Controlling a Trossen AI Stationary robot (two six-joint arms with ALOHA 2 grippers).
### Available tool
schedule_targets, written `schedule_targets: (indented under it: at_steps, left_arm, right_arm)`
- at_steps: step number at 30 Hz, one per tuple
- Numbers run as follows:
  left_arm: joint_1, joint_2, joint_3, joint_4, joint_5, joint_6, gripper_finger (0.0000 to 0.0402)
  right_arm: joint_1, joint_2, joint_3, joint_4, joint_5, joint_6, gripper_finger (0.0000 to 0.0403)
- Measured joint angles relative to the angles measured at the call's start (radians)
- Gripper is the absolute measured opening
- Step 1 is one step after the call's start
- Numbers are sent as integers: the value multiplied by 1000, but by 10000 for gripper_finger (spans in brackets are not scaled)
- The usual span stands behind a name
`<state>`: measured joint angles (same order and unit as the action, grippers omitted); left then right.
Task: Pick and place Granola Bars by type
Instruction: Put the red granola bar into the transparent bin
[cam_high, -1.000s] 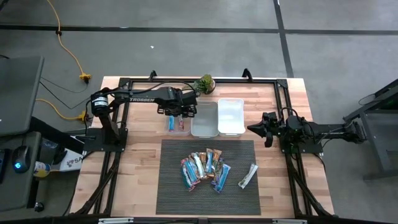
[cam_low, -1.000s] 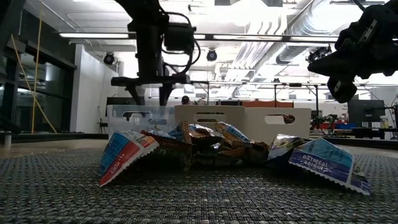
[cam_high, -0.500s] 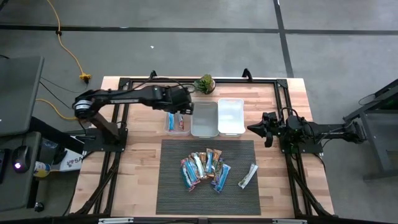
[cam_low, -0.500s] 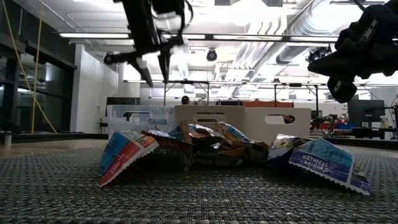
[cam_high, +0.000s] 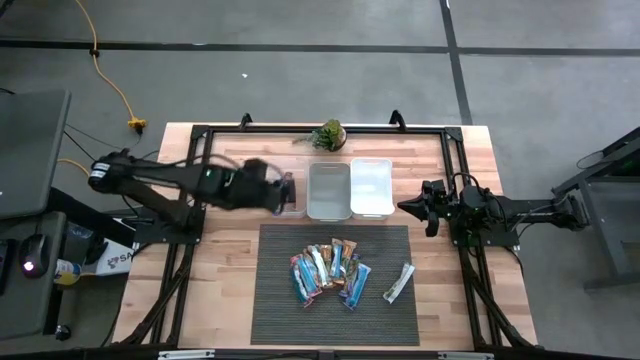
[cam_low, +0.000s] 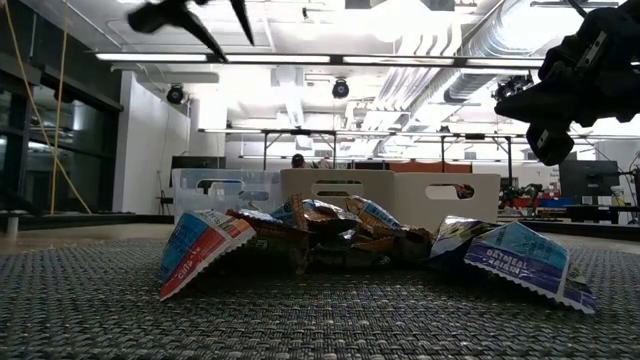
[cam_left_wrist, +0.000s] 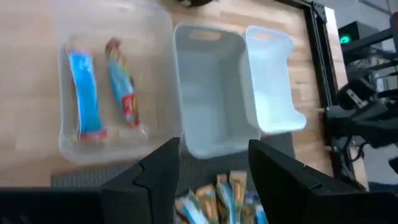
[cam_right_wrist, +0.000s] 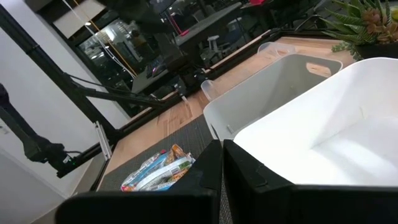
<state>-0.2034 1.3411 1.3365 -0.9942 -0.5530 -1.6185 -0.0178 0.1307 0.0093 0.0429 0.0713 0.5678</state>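
Left pincer (cam_left_wrist: 214, 169) about half open and empty, hanging above the desk (cam_high: 220, 270). Just ahead of it, a clear bin (cam_left_wrist: 157, 43) with two granola bars (cam_left_wrist: 84, 93) lying flat side by side, one blue, one blue-red. Beside that, a frosted bin (cam_left_wrist: 181, 74) and a white bin (cam_left_wrist: 273, 93), both bare. Nearer under the pincer, a loose heap of bars (cam_high: 330, 270) on a dark woven mat (cam_high: 270, 300); one white-silver bar (cam_high: 398, 283) apart from the heap. Right pincer (cam_high: 410, 207) pressed together, waiting next to the white bin.

Probably very light, thin, a little bendy. Glossy film wrappers, likely slippery and crinkly; crimped flat ends. Better to pinch across the narrow middle than at a loose end, and to begin with a top or outer bar.
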Motion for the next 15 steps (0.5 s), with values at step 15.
schedule_targets:
  at_steps: [15]
  left_arm:
    - [-439,160,0,-119,-48,-722,186]
  right_arm:
    - [0,0,0,0,0,0,0]
